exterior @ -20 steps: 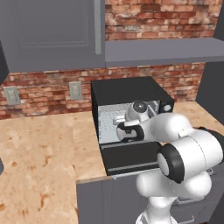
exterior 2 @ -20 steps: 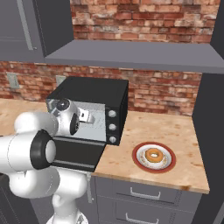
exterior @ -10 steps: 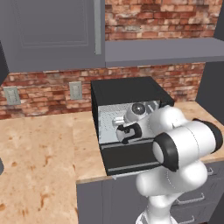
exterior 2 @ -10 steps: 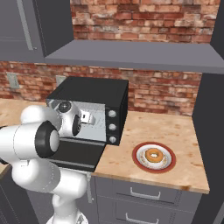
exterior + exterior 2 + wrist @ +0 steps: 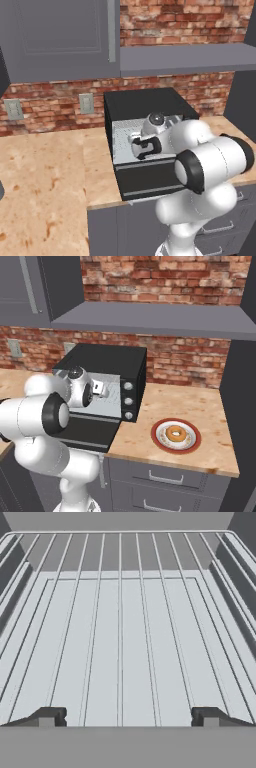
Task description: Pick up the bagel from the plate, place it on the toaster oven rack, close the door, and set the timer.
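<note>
Heads up, your end effector point(image 5: 128, 717) is spread wide and holding nothing, pointed into the black box-shaped toaster oven point(image 5: 107, 363) over its silver wire rack point(image 5: 125, 642). The golden bagel point(image 5: 176, 433) sits on the small red-rimmed white plate point(image 5: 192, 445), well off to the arm's right on the surface point(image 5: 200, 406), so you've got to swing that way.

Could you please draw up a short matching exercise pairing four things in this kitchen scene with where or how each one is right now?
Things:
1. golden-brown ring-shaped bagel
2. wide black oven door
3. two-finger gripper
4. flat silver wire rack

States:
A. folded down open
B. bare, inside the black toaster oven
C. on the small white red-rimmed plate
D. open, empty, over the rack

Pairs: 1-C, 2-A, 3-D, 4-B
</note>
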Controlling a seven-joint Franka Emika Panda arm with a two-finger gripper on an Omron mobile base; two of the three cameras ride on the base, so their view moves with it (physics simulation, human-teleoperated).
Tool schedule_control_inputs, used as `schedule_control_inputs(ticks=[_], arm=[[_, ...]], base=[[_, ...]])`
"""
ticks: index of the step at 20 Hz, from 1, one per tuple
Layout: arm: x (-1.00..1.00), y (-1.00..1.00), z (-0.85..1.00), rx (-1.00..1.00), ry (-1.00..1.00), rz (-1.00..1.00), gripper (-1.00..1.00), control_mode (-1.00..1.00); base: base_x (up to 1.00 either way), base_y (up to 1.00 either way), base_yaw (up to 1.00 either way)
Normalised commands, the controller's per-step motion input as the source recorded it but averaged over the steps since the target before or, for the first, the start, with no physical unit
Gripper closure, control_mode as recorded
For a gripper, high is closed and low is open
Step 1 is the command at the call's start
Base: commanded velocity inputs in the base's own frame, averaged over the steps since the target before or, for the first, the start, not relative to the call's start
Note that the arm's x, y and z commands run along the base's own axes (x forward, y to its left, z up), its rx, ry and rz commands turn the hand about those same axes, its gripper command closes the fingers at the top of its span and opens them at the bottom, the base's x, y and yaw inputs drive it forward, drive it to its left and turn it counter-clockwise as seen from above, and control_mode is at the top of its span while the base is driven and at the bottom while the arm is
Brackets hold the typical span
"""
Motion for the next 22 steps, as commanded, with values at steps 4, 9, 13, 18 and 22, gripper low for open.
schedule_control_inputs(ticks=[4,9,13,18,22], arm=[[-0.52,0.0,-0.67,0.0,0.28,-0.04,-1.0,-1.0],[-0.83,0.0,-0.88,0.0,0.24,-0.04,-1.0,-1.0],[-1.0,0.0,-1.0,0.0,0.13,-0.02,-1.0,-1.0],[-1.0,0.0,-0.94,0.0,0.08,-0.02,-1.0,-1.0],[-0.99,-0.09,-0.12,0.0,0.0,-0.07,-1.0,-1.0]], base=[[0.0,0.0,0.0],[0.0,0.0,0.0],[0.0,0.0,0.0],[0.0,0.0,0.0],[0.0,0.0,0.0]])
